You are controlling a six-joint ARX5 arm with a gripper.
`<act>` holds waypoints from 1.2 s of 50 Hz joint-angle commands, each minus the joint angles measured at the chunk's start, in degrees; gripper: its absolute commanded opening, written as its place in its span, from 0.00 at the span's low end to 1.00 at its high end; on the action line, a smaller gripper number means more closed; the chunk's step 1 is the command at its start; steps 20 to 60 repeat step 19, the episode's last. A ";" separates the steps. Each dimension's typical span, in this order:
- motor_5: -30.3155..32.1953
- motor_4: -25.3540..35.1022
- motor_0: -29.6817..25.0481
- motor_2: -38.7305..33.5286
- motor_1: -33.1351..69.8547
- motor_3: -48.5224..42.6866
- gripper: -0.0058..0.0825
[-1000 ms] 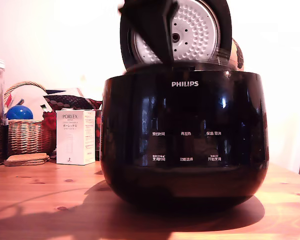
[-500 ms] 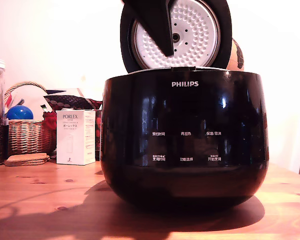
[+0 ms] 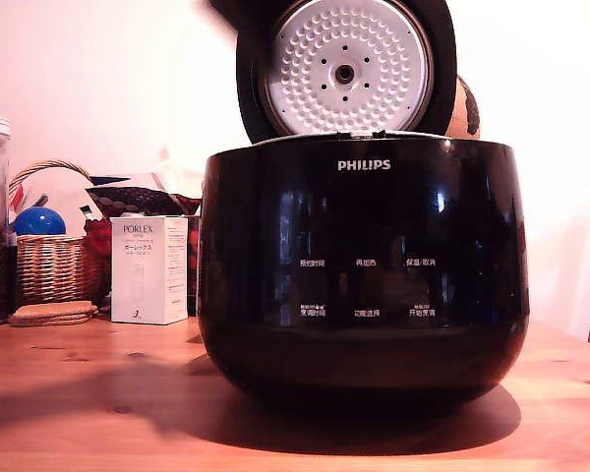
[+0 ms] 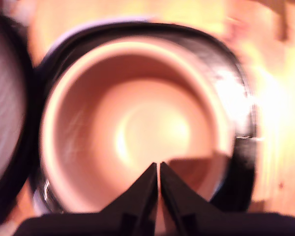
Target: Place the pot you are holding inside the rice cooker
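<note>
My gripper [image 4: 158, 167] is hovering above the rice cooker [image 3: 362, 275], its fingers pressed almost together and gripping nothing. The pot [image 4: 132, 123] is sitting inside the rice cooker's body, directly beneath my fingertips and clear of them. The lid [image 3: 346, 67] is standing open behind the rice cooker.

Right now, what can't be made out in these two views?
- Pot: hidden in the exterior view by the rice cooker wall; blurred in the wrist view.
- Gripper: blurred and partly out of the exterior frame; jaws look nearly together, holding nothing.
- Basket contents: too small.
</note>
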 commanded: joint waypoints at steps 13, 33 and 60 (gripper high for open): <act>-10.29 -0.39 12.17 -0.37 -10.88 10.12 0.04; -10.84 -0.33 15.69 -0.37 -12.72 13.73 0.04; -10.84 -0.33 15.69 -0.37 -12.72 13.73 0.04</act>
